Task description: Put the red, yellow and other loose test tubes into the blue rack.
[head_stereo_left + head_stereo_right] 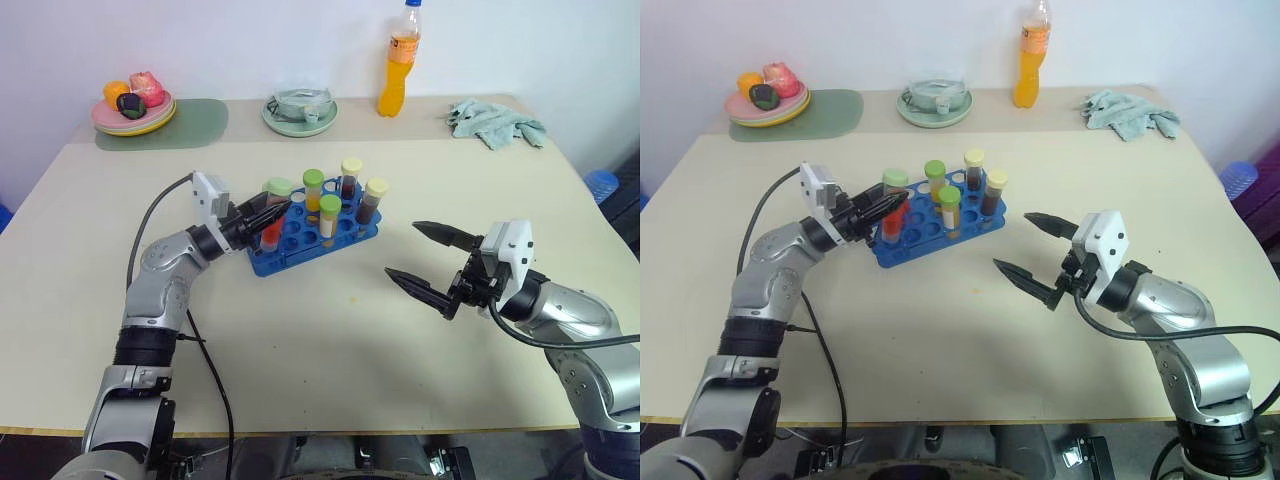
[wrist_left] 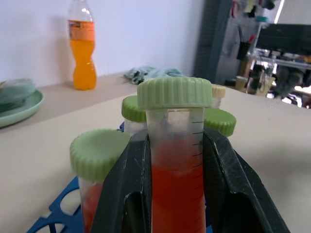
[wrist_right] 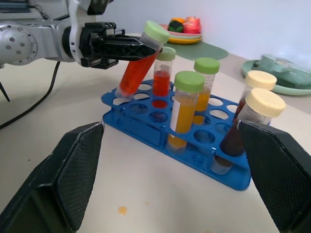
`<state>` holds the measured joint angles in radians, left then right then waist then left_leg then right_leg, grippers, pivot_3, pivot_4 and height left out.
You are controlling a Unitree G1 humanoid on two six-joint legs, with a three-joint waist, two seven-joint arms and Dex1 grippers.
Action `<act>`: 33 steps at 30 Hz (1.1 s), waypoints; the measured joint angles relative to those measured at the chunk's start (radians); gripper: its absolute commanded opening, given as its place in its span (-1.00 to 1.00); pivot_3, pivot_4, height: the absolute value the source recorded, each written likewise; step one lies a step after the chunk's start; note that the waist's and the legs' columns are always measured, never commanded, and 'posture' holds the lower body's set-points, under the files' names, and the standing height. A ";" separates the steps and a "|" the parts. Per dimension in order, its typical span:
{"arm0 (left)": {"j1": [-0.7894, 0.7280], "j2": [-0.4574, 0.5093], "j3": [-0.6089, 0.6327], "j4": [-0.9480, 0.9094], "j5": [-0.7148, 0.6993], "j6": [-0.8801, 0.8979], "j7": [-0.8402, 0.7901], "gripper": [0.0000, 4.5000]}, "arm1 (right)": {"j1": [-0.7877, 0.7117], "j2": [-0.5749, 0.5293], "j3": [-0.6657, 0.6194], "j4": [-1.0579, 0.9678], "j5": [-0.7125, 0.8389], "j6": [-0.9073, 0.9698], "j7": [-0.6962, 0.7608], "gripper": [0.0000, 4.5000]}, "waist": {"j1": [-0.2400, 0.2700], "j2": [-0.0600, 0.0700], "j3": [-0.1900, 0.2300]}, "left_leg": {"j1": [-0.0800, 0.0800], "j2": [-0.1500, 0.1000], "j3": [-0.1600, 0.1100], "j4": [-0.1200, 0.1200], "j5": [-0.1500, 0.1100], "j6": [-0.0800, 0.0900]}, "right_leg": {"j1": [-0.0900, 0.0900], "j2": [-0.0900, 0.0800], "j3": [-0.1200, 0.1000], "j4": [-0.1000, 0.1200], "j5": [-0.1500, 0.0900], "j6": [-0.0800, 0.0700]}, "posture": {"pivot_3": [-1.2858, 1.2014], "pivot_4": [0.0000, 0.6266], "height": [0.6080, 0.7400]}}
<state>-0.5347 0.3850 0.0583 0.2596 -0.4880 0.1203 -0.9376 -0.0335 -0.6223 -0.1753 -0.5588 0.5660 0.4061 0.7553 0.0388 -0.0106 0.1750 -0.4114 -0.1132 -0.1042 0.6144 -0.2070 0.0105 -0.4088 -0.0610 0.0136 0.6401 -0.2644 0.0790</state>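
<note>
Ribbed-capped red tube [image 3: 137, 63] (clear plastic)

A: Where's the rack [image 1: 315, 232]?
B: Mid-tabletop [image 1: 300, 370], nearer the far edge, with several tubes [image 1: 329, 216] standing in it.
A: And along the far edge?
B: A stack of plates [image 1: 133, 115] at the far-left corner, a dish [image 1: 300, 112] in the middle, a bottle [image 1: 399, 60] right of that, a cloth [image 1: 495, 123] by the far-right corner.
</note>
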 measured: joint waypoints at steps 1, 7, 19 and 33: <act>-0.021 -0.010 -0.002 0.027 0.004 -0.002 -0.008 -0.66 | 0.006 0.008 0.000 -0.010 -0.003 -0.001 -0.017 1.00 | 0.001 0.000 0.000 | 0.000 0.000 0.000 0.000 0.000 0.000 | 0.000 0.000 0.000 0.000 0.000 0.000 | 0.03 -0.52 1.00; -0.061 -0.039 -0.018 0.061 0.019 0.011 -0.038 -0.66 | 0.016 0.016 0.006 -0.038 -0.014 -0.001 -0.070 1.00 | 0.000 0.000 0.000 | 0.000 0.000 0.000 0.000 0.000 0.000 | 0.000 0.000 0.000 0.000 0.001 0.001 | 0.03 -0.52 1.00; -0.069 -0.043 -0.045 0.100 0.065 -0.061 -0.100 -0.66 | 0.018 0.015 0.006 -0.049 -0.015 0.000 -0.103 1.00 | -0.001 0.000 0.000 | 0.000 0.000 0.000 0.000 0.000 0.001 | 0.000 0.000 0.000 0.000 0.001 0.001 | 0.03 -0.52 1.00; -0.063 -0.114 -0.060 0.180 0.130 -0.240 -0.078 -0.66 | 0.017 0.002 0.001 -0.049 -0.012 -0.001 -0.087 1.00 | 0.001 0.000 -0.002 | 0.002 0.000 0.000 0.001 0.000 0.001 | 0.003 0.000 0.000 0.000 0.001 0.001 | 0.03 -0.52 1.00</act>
<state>-0.5979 0.2714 -0.0016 0.4393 -0.3580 -0.1195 -1.0152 -0.0164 -0.6204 -0.1744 -0.6074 0.5537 0.4054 0.6679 0.0398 -0.0102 0.1735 -0.4095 -0.1132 -0.1045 0.6156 -0.2068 0.0113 -0.4059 -0.0606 0.0132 0.6403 -0.2638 0.0803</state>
